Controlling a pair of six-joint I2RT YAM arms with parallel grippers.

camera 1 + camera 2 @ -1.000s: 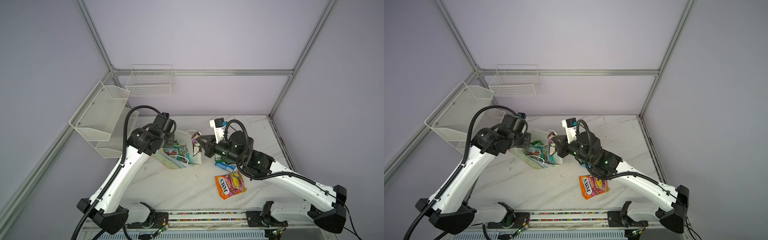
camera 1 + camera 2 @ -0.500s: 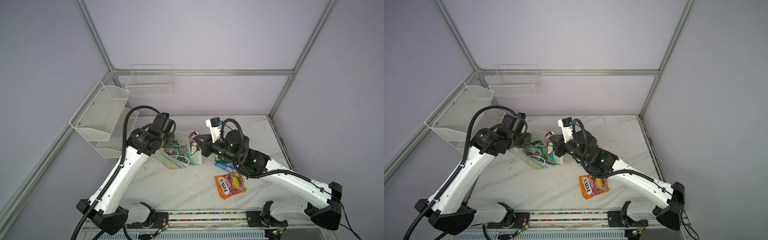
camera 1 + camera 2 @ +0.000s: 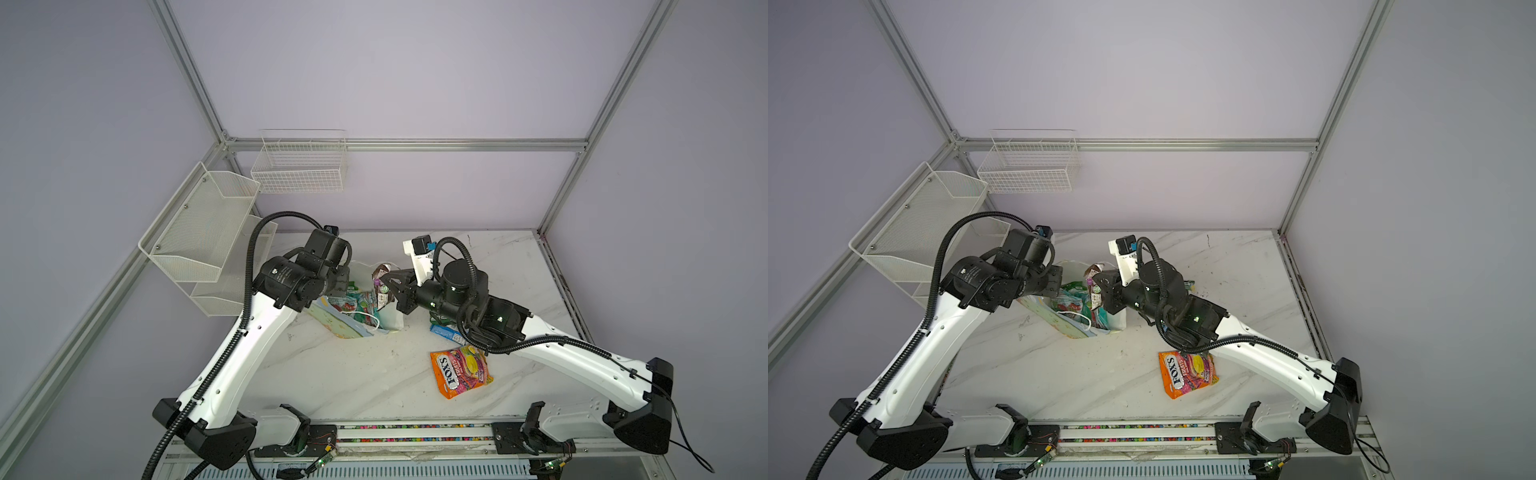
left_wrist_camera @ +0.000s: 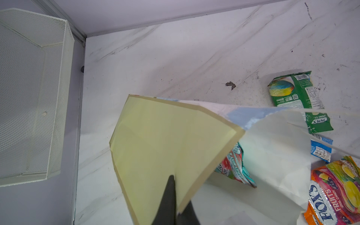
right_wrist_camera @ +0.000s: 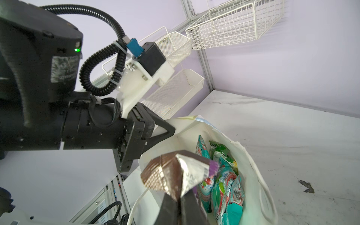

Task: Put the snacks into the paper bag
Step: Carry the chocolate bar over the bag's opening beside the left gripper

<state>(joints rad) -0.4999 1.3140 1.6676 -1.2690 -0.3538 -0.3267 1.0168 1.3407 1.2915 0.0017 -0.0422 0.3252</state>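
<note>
The marble table (image 3: 340,374) carried everything. Near its middle, in both top views, sat the paper bag (image 3: 392,318) (image 3: 1116,322), mouth gaping.

The left gripper (image 3: 341,283) reached the bag's rim at about 10 o'clock of the bag. It was clenched on the bag: the left wrist view showed a pale yellow panel of the paper bag (image 4: 165,140) pinched between the two dark fingers (image 4: 169,194). The right gripper (image 3: 385,283) came in from 3 o'clock, just across the mouth from the left one, and was closed tight on the dark wrapper (image 3: 380,275).

In the right wrist view that dark wrapper (image 5: 175,175) stood out beyond the fingertips, over the open mouth and not yet down inside it. Teal packets (image 5: 224,187) and a green one lay in the bag below it (how many in all, I could not tell).

Outside the bag, the orange FOX'S packet (image 3: 460,371) (image 3: 1187,373) lay flat at about 4 o'clock of it, well apart from both grippers. One green bag (image 4: 294,91) lay on the table near the bag, largely hidden under the right arm in the top views. The blue packet (image 3: 444,332) lay between the green bag and the orange packet.
</note>
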